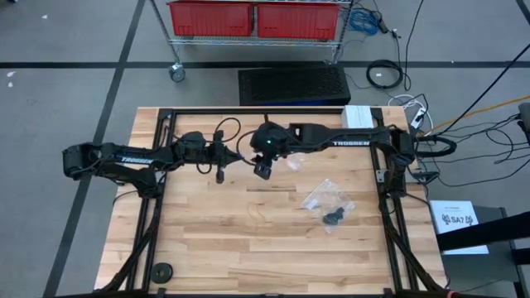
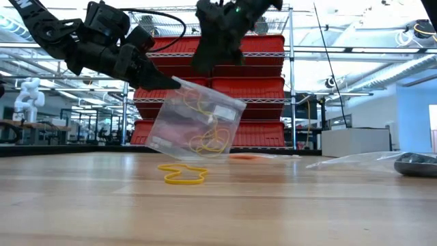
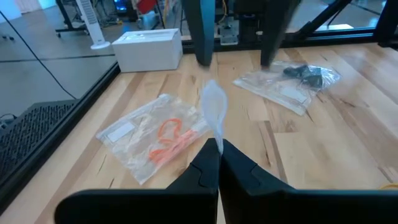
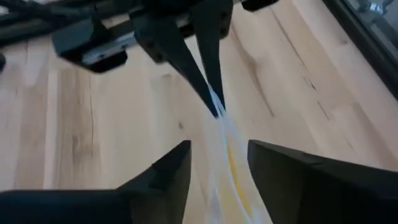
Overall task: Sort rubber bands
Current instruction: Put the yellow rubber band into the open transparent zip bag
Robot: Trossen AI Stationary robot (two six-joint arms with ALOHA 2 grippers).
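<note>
I read "TROSSEN" in white on the left arm (image 1: 137, 157) and again on the right arm (image 1: 344, 141); a white sheet (image 1: 458, 222) off the table's right edge carries print I cannot make out; a white box (image 1: 359, 117) sits at the table's 1 o'clock corner.

Left to right: the left gripper (image 1: 220, 175) hangs above the table (image 1: 207, 248) a little toward 11 o'clock of centre, its fingers pinched tight on the top edge of a clear bag (image 2: 198, 123); that bag hangs tilted above the wood with yellow rubber bands (image 2: 208, 140) inside; on the table beneath it lies a loose yellow band (image 2: 183, 175), seen in the low view.

The right gripper (image 4: 217, 165) is just beside, toward 12 o'clock of centre; its fingers stand apart on either side of the same bag, not clamping it.

From the left wrist I see a second bag with orange bands (image 3: 168, 140) lying flat, and farther off a third bag with black bands (image 3: 305, 74), which from above sits at 3 o'clock of centre (image 1: 331, 217).

A black round puck (image 1: 161, 271) lies at 7 o'clock; red bins (image 1: 255, 18) on a wire cart stand beyond the table's 12 o'clock edge.
</note>
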